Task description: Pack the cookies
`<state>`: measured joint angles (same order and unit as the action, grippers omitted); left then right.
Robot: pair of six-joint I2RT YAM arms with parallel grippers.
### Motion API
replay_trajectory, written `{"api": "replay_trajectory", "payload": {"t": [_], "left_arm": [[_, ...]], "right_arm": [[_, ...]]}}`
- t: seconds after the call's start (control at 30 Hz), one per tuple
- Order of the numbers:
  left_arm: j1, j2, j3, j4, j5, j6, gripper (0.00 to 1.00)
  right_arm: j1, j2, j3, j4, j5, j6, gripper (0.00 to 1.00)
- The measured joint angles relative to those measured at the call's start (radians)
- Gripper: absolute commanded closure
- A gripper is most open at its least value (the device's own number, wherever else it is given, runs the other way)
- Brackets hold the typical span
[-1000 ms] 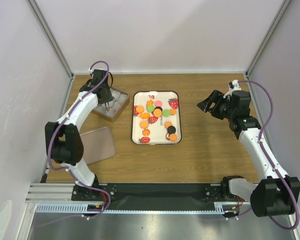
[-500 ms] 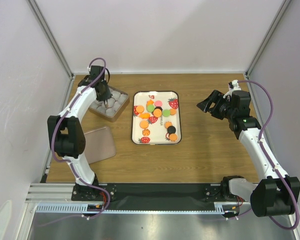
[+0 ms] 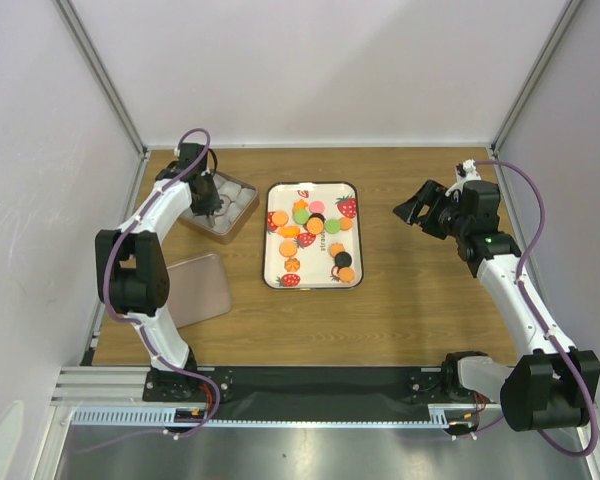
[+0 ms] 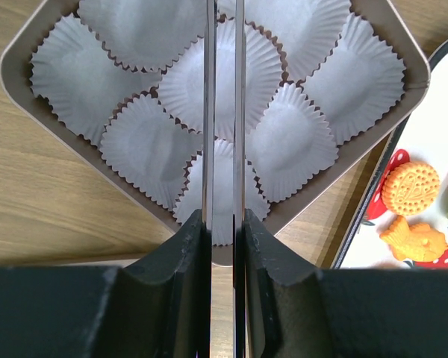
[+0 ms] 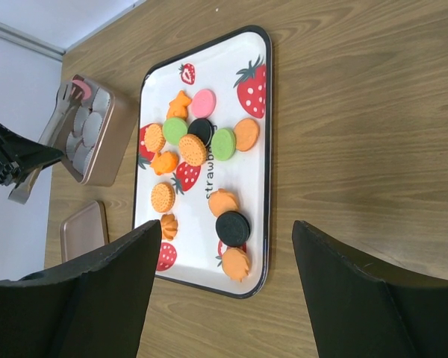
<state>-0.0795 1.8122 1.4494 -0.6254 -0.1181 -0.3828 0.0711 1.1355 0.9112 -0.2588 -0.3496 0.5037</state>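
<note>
While the left gripper [image 4: 223, 220], clamped on tongs [image 4: 207, 112], has sunk lower over the tin [image 4: 15, 71], where a pink cookie [image 5: 81, 86] shows, the right gripper [image 5: 225, 227] waits open; packing has barely begun.

The left arm [image 3: 156, 212] and right arm [image 3: 515, 300] have white links, black joints, looping purple cables [image 3: 541, 215] and black fingers [image 5: 358, 291].

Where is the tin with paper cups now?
In the top view, the tin sits far left on the table, beside the strawberry tray, under the tongs held by the left pincer.
</note>
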Motion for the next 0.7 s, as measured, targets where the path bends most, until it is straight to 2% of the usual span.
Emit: {"api": "replay_trajectory", "payload": {"t": [0.4, 0.5, 0.7], "left_arm": [[0.003, 0.0, -0.03, 0.018, 0.019, 0.001, 0.68], [0.004, 0.0, -0.03, 0.02, 0.021, 0.003, 0.6], [0.004, 0.0, -0.029, 0.024, 0.021, 0.011, 0.54]], "right_arm": [[0.0, 0.005, 0.0, 0.003, 0.0, 0.0, 0.23], [0.0, 0.005, 0.0, 0.003, 0.0, 0.0, 0.23], [0.0, 0.005, 0.0, 0.003, -0.001, 0.0, 0.23]]}}
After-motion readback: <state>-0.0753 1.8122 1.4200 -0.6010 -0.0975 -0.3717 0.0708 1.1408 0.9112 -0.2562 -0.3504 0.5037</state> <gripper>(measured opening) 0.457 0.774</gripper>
